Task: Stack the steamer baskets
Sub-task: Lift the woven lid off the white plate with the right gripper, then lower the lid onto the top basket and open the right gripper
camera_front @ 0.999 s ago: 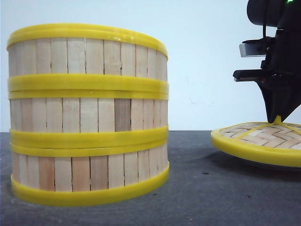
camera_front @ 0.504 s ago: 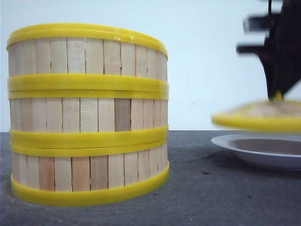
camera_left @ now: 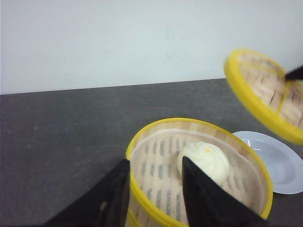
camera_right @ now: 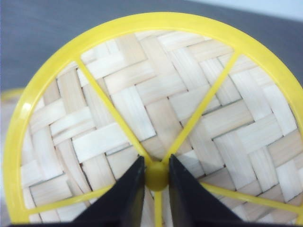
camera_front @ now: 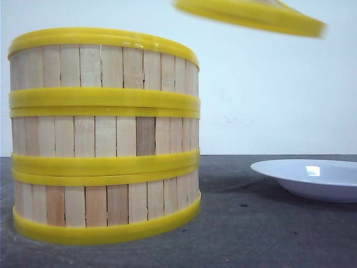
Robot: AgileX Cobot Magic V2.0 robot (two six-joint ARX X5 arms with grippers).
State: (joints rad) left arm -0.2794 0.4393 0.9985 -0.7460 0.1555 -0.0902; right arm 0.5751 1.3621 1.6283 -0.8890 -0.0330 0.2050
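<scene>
Three steamer baskets [camera_front: 104, 137] stand stacked at the left of the front view. The top basket [camera_left: 194, 121] holds a white bun [camera_left: 204, 161] on a liner. My left gripper [camera_left: 155, 161] is open and is held clear above the stack. The woven yellow-rimmed lid [camera_front: 251, 15] hangs tilted in the air, up and to the right of the stack. My right gripper [camera_right: 156, 177] is shut on the lid's yellow knob [camera_right: 156, 174]. The lid [camera_left: 262, 94] also shows in the left wrist view, above the plate.
A white plate [camera_front: 312, 176] lies bare on the dark table [camera_front: 240, 223], to the right of the stack. A pale wall stands behind the table.
The lid left the white plate and rose up and to the left, carried by the right gripper, which is now above the front view. The stack has not moved.
</scene>
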